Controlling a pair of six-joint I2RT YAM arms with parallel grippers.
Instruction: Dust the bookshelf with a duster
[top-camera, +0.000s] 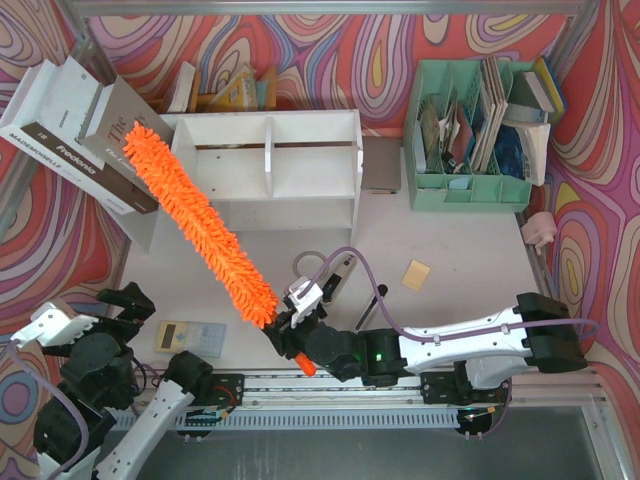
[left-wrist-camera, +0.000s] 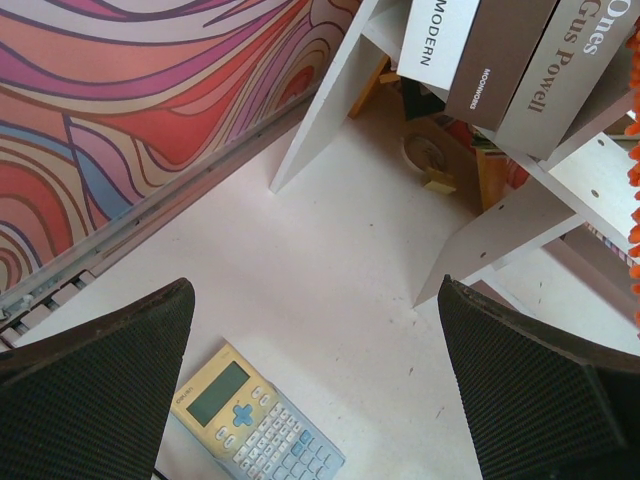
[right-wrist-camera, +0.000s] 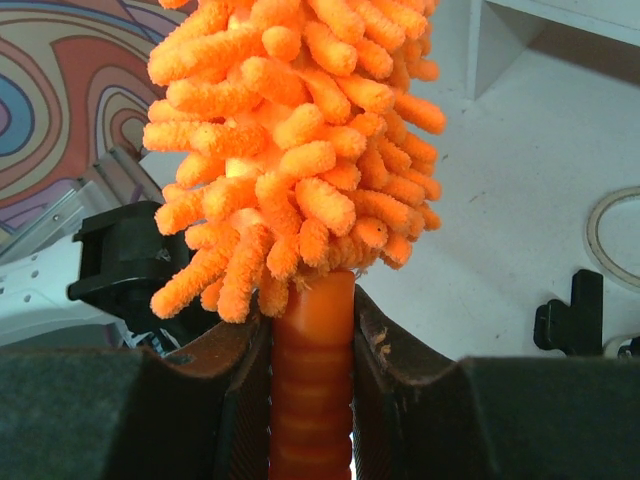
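Note:
The fluffy orange duster (top-camera: 195, 215) slants from near the table's front up to the left end of the white bookshelf (top-camera: 300, 130). Its tip lies over the books (top-camera: 90, 140) that lean at the shelf's left side. My right gripper (top-camera: 290, 335) is shut on the duster's ribbed orange handle (right-wrist-camera: 312, 380), right below the fluffy head (right-wrist-camera: 295, 140). My left gripper (left-wrist-camera: 315, 390) hangs open over the bare table at the front left, with nothing between its fingers. The left wrist view shows the shelf's side panels (left-wrist-camera: 330, 100) and leaning books (left-wrist-camera: 490, 60).
A yellow-and-blue calculator (top-camera: 190, 338) (left-wrist-camera: 250, 425) lies at the front left, just below my left gripper. A mint-green file organizer (top-camera: 470, 140) full of papers stands at the back right. A yellow sticky note (top-camera: 416, 275) and a small black tool (top-camera: 370, 305) lie on the table.

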